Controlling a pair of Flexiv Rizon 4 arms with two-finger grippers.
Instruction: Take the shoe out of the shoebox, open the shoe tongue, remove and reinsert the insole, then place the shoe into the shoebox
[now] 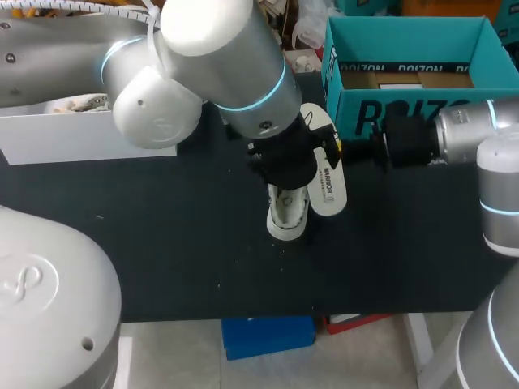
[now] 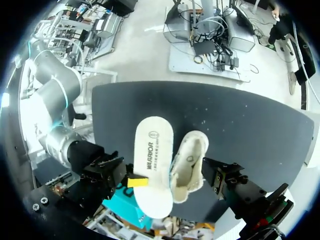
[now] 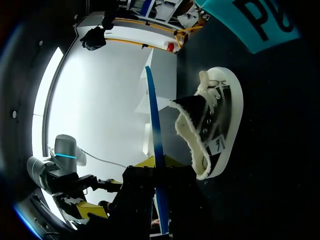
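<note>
Comparing views, only the right wrist view shows the blue underside of the white oval insole (image 3: 155,130), which the right gripper (image 1: 331,150) clamps. The fleece-lined black canvas shoe (image 1: 288,215) stands on the black counter (image 1: 162,243) with its long axis near-to-far and its toe toward the far edge; the insole is held up parallel alongside. The left gripper (image 1: 284,162) overhangs the shoe, and it is open. The open teal cardboard shoebox (image 1: 405,105) stands far right, behind the right arm.
</note>
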